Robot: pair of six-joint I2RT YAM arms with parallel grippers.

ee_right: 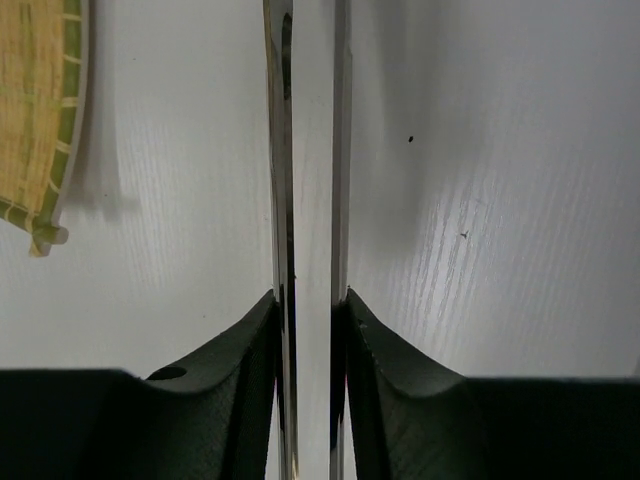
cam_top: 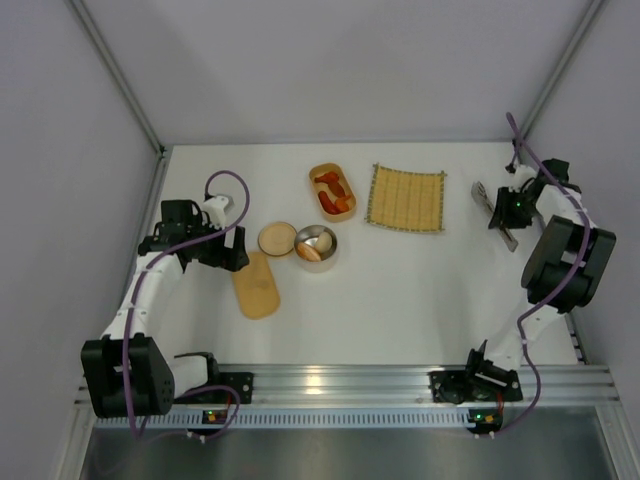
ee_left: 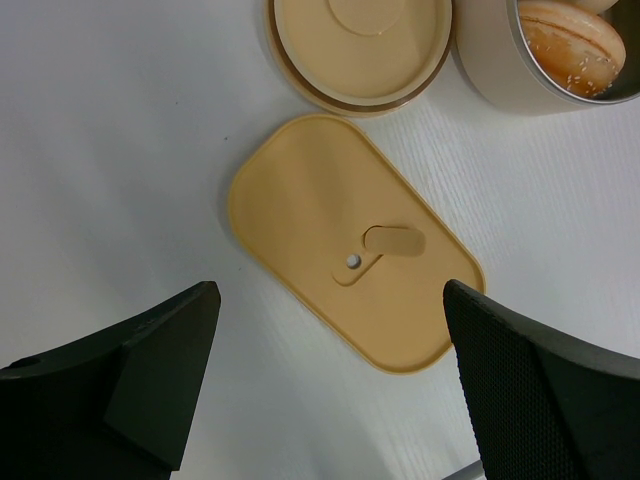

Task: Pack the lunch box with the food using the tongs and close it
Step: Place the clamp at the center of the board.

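The tongs lie at the right of the table; in the right wrist view their two silvery arms run straight up between my fingers. My right gripper is shut on the tongs, one finger pressed on each arm. The oval orange lunch box sits at the back centre with red and orange food inside. Its flat oval lid lies on the table below my left gripper, which is open and holds nothing.
A round metal bowl holding a sesame bun stands beside a round tan lid. A yellow woven mat lies between the lunch box and the tongs.
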